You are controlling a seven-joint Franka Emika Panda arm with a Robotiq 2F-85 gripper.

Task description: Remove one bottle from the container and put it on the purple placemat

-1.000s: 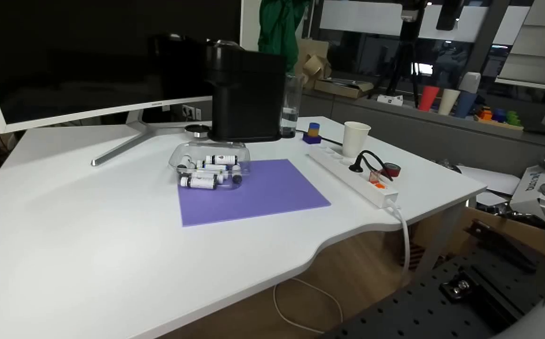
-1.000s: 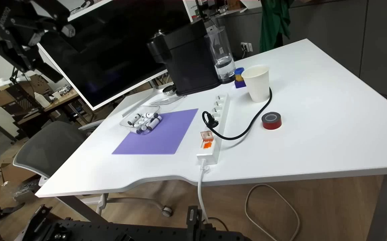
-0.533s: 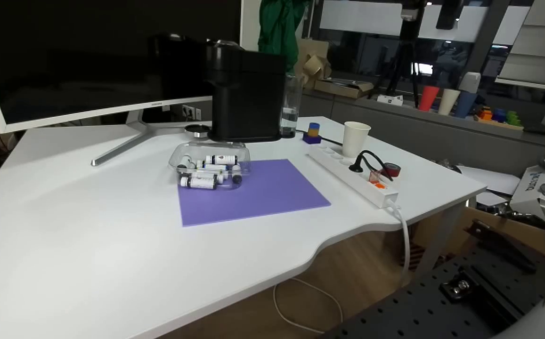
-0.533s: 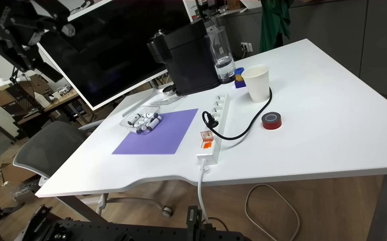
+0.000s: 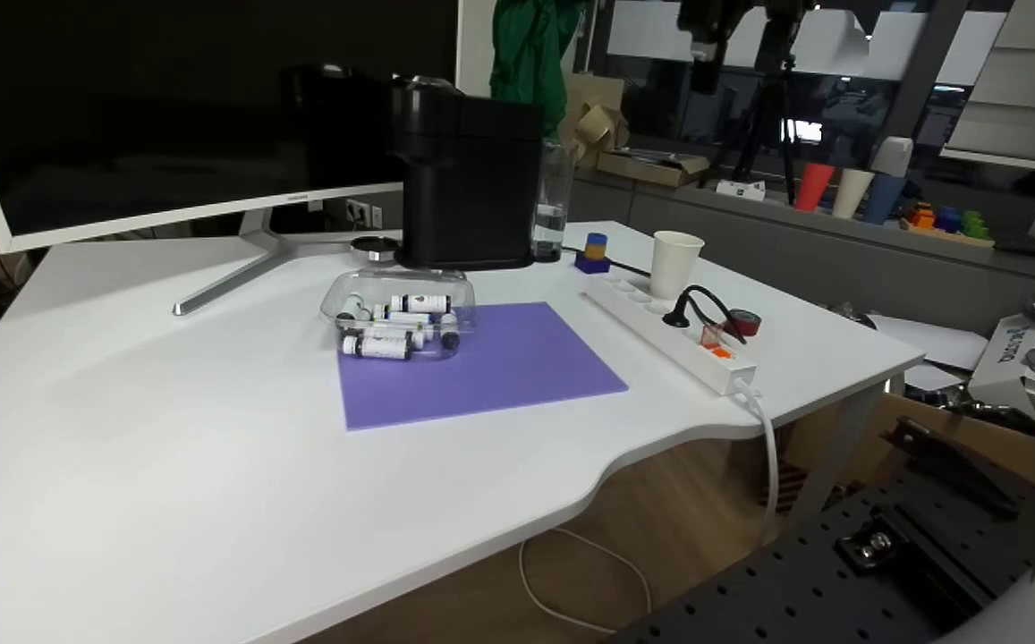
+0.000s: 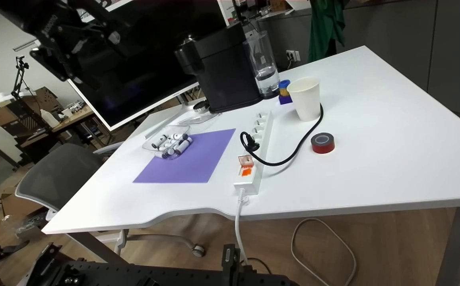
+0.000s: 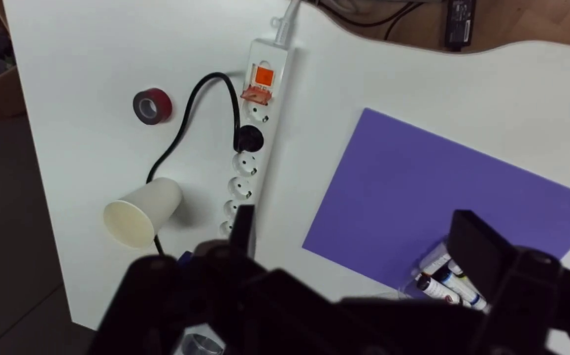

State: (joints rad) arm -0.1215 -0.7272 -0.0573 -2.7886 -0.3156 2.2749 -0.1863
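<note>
Wrist view: your fingers (image 7: 479, 254) stand wide apart, a broad gap between them, grip released. Small white bottles (image 7: 437, 290) lower right, some covered by one fingertip from this angle. In an exterior view you have the fingers hanging high, dark against the monitor (image 6: 154, 47), well above the table (image 6: 381, 131).

In both exterior views, every bottle you can make out is in the clear plastic tray (image 5: 387, 286), all heaped, most lying on their sides; exact count hard to tell. Tray overlaps a far corner of the purple mat (image 5: 499, 376): part of it over the mat, part over the table. Mat lies flat.

Power strip (image 5: 651, 331) beside the mat, apart from it, black cord (image 6: 273, 164) plugged in. White cable (image 5: 771, 456) runs from its end over the table edge. Across the strip from the mat: paper cup (image 5: 674, 266), upright; tape roll (image 6: 323, 143), flat, near the cord. Black coffee machine (image 5: 472, 188) near the tray. Small stack of blocks (image 5: 594, 255) between machine and cup.
</note>
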